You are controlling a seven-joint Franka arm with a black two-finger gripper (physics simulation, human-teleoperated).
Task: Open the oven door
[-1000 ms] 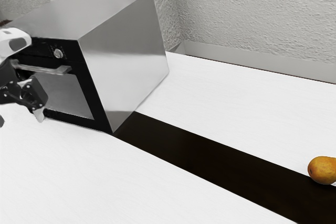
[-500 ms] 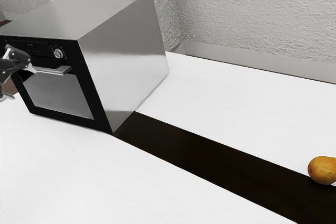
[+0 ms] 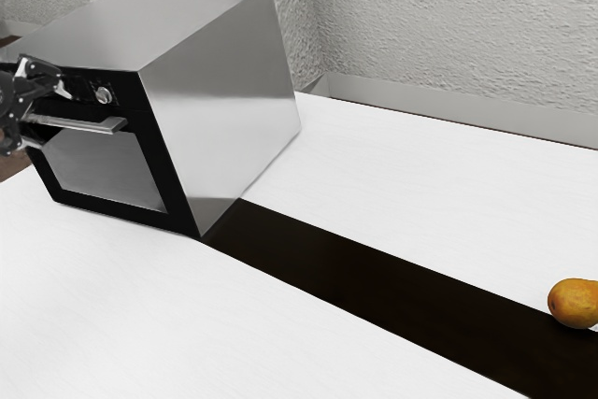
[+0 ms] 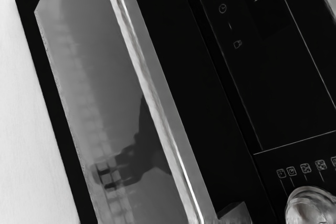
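Spreading its fingers wide in the exterior view, the gripper holds nothing, with the handle reaching in between them; the oven door before it is shut. In the wrist view, the handle lies ahead of the gripper, between the window and the control panel.

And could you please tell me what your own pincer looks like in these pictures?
My pincer is dark grey to black, built of angular, jointed links dotted with small pale round spots, with lighter, silvery tips.
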